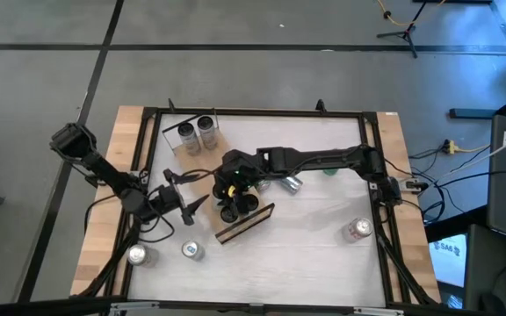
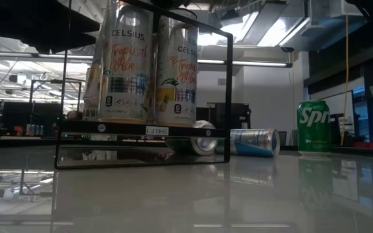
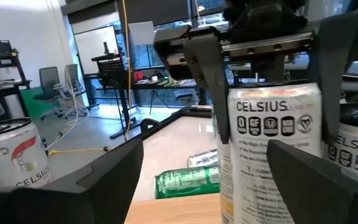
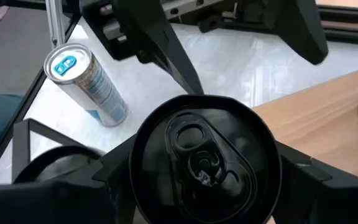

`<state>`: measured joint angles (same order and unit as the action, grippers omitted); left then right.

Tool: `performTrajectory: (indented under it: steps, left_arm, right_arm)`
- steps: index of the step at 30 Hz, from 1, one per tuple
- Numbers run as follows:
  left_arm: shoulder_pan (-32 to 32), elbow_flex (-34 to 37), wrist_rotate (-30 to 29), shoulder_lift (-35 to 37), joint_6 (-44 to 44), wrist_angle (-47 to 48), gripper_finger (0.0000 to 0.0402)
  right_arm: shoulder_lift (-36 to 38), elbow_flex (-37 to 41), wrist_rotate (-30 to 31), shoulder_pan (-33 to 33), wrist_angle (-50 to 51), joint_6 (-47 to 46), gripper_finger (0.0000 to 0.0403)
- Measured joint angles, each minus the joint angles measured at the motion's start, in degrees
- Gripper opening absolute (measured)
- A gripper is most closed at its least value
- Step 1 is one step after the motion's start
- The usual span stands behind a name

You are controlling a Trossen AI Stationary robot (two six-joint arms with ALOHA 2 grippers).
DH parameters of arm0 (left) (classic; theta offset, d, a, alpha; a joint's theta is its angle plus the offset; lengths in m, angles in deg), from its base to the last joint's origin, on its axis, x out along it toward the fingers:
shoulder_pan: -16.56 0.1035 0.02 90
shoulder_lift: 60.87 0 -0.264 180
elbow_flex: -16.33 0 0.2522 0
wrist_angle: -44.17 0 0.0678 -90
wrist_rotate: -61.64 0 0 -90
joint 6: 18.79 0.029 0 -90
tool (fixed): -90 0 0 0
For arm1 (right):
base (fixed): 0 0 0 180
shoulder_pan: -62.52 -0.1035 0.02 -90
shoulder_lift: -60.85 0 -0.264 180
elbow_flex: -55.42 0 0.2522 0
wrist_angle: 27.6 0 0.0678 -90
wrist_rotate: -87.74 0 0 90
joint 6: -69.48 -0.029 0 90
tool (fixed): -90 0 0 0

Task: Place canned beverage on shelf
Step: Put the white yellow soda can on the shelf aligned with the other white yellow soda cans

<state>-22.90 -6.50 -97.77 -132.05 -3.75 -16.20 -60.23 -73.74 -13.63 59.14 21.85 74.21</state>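
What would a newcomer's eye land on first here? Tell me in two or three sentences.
First, the right gripper at the table's middle, shut on a black-topped Celsius can that it holds over the shelf. Next, the left gripper just beside it, fingers open and empty. Then the loose cans: a green Sprite can standing upright at the back and a blue can lying on its side.

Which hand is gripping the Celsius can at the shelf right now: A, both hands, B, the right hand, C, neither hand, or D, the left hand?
B: the right hand is closed around the upright Celsius can over the shelf, while the left hand stands open beside it.
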Motion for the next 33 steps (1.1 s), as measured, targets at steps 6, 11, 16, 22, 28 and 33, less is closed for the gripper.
performTrajectory:
  steps: [6,11,16,22,28,33]
  left_arm:
    - [1.9,0.0,0.52,-0.02,-5.04,0.28,0.0332]
    - [3.5,0.0,3.45,-0.04,-10.16,4.46,0.0332]
    - [3.35,0.01,3.82,-0.04,-13.94,9.33,0.0332]
    - [3.02,0.0,4.39,-0.04,-17.73,14.18,0.0332]
    - [3.02,0.0,4.39,-0.04,-19.4,16.06,0.0332]
    - [3.02,0.02,4.33,-0.04,-19.4,16.04,0.0332]
  right_arm:
    - [0.0,0.0,-0.01,0.0,0.23,0.02,0.0261]
    - [0.0,0.0,-0.01,0.0,0.35,0.04,0.0261]
    - [0.0,0.02,-0.01,0.0,0.6,0.04,0.0267]
    - [0.0,0.02,0.03,0.02,0.4,0.09,0.0284]
    - [-0.02,0.02,0.03,0.02,0.3,0.09,0.0288]
    - [-0.04,0.02,0.01,0.02,0.3,0.09,0.0289]
